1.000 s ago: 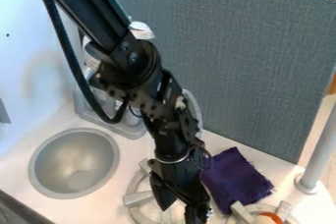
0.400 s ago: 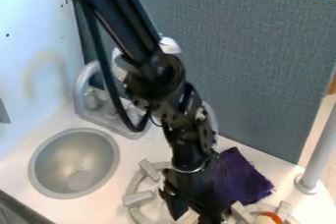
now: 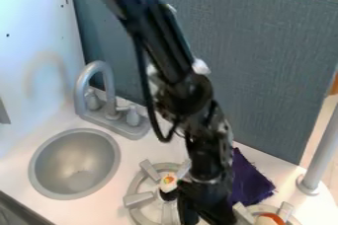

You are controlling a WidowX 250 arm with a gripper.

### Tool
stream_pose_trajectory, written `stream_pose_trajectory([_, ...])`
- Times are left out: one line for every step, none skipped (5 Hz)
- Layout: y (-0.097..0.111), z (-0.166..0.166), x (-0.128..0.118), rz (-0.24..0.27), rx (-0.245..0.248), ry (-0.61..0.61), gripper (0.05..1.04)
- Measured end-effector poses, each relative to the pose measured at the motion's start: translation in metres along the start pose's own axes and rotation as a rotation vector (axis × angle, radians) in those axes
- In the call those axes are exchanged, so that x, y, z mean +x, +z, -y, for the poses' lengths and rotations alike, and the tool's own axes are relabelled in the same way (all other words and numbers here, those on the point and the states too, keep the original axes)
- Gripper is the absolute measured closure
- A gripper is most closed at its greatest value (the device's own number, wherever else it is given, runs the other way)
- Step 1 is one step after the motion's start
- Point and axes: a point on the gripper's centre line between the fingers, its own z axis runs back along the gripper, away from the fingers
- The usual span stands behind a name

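Gripper point(image 3: 203, 218), black, two-fingered: low in the view, fingers apart, nothing visible between them. Small rounded toy piece point(image 3: 168, 183), white with orange and green marks, dark below: just left of the gripper in the view, over the near burner point(image 3: 138, 200), whose pale grey ring and blocky prongs reach partly behind the fingers. Purple cloth point(image 3: 251, 182), soft, creased, fray-edged: right of the gripper, partly behind it. Second burner point(image 3: 286, 211), grey: lower right of the gripper, bearing an orange-and-white item point(image 3: 269, 219). Smooth white counter point(image 3: 129, 155): open room between burner and sink basin point(image 3: 74, 165), round, metallic grey, farther left. Curved grey faucet point(image 3: 109, 95): upper left, behind the basin. Blue-grey panel point(image 3: 264, 61), woven-textured, straight-edged: bounds the space behind the gripper. Grey cylindrical post point(image 3: 321, 155): well right, past the cloth.
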Motion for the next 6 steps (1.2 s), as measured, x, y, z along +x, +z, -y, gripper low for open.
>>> stream_pose_trajectory([-0.012,0.0,0.005,-0.02,-0.001,-0.006,0.083])
stream_pose_trajectory([-0.017,-0.003,0.007,-0.03,0.013,0.005,0.133])
stream_pose_trajectory([-0.018,-0.006,0.005,-0.011,0.029,0.034,0.261])
stream_pose_trajectory([-0.019,-0.007,0.002,-0.012,0.03,0.039,0.263])
stream_pose_trajectory([-0.017,-0.007,-0.008,-0.007,0.003,0.046,0.264])
stream_pose_trajectory([0.006,-0.009,-0.012,0.071,-0.007,0.056,0.264])
